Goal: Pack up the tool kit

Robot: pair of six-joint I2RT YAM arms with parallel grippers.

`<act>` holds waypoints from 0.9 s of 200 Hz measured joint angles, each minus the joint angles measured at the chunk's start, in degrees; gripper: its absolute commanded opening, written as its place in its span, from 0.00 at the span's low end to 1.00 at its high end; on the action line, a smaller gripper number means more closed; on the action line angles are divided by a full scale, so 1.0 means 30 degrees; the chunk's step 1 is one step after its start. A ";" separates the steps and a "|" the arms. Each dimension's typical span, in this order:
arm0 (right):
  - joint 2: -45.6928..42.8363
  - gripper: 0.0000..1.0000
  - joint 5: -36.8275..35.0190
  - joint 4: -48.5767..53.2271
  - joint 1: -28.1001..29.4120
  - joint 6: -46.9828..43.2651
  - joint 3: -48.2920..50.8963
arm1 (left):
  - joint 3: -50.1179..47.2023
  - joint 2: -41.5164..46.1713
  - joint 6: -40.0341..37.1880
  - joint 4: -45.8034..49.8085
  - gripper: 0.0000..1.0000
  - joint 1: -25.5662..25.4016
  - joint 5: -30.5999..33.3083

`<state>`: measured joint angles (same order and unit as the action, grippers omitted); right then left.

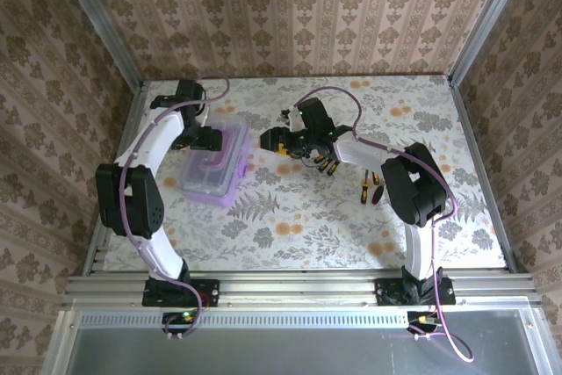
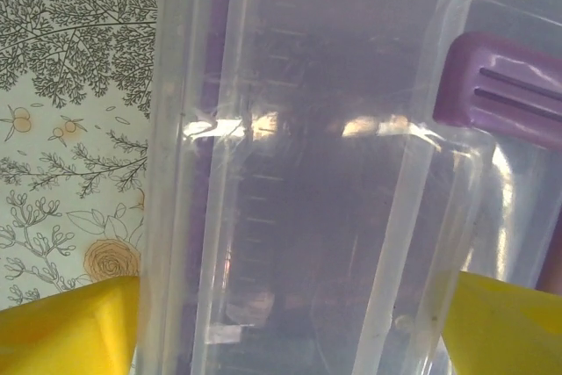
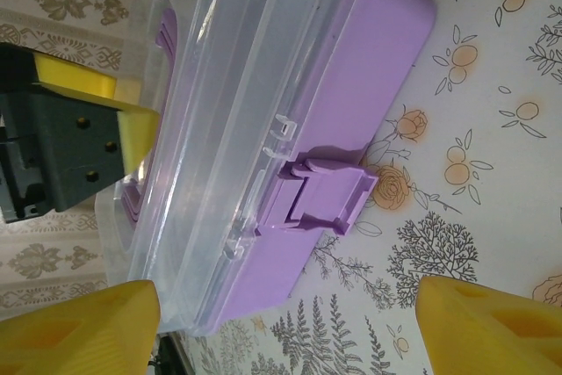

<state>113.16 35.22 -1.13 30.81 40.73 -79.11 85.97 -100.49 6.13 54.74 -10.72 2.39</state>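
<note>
Your left gripper (image 2: 294, 285) sits at the far left side of the lilac case (image 1: 215, 164). Its yellow fingers (image 2: 70, 327) are spread wide over the clear lid (image 2: 307, 129) and pinch nothing that you can see. Keep it low and use it as a brace, so that one finger lies against the lid's long edge and the purple handle (image 2: 509, 85) stays clear of the other. The case rests flat on the flowered table (image 1: 290, 226), left of centre, with its lid down. You can see no tools inside through the plastic. The purple latch (image 3: 320, 199) on the right wall faces your right gripper (image 3: 290, 294), which is released, its two fingers wide apart with only the case front and bare table between them. That latch is already swung open and the job at hand looks like opening the lid, so approach it squarely. Bring one fingertip under the lid's edge and lever upward rather than pushing the whole box, because a light plastic case will slide on this cloth if the left side does not hold it. Further right, the screwdrivers (image 1: 369, 192) lie loose near the right arm's elbow, so most of the packing is yet to do. Swing wide of them so you do not scatter them.
</note>
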 measured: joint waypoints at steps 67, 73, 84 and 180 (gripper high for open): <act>0.0000 0.78 0.0131 -0.0022 0.0000 0.0080 0.0007 | 0.0036 0.0641 -0.0780 -0.0379 0.48 0.0729 -0.0845; 0.0000 0.78 0.0189 -0.0044 0.0000 0.0095 0.0007 | 0.0000 0.0758 -0.0714 -0.0444 0.48 0.0874 -0.1311; 0.0000 0.78 0.0306 -0.0153 0.0000 0.0204 0.0007 | -0.0168 0.0729 -0.0612 -0.0495 0.48 0.0969 -0.2033; 0.0007 0.78 0.0925 -0.0940 0.0510 0.0998 0.0000 | 0.0029 0.1195 0.0408 0.0532 0.83 0.0481 -0.0772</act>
<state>113.19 38.00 -3.95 32.34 43.72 -79.11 86.06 -96.90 7.35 56.34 -9.28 0.08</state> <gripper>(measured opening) 0.784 0.837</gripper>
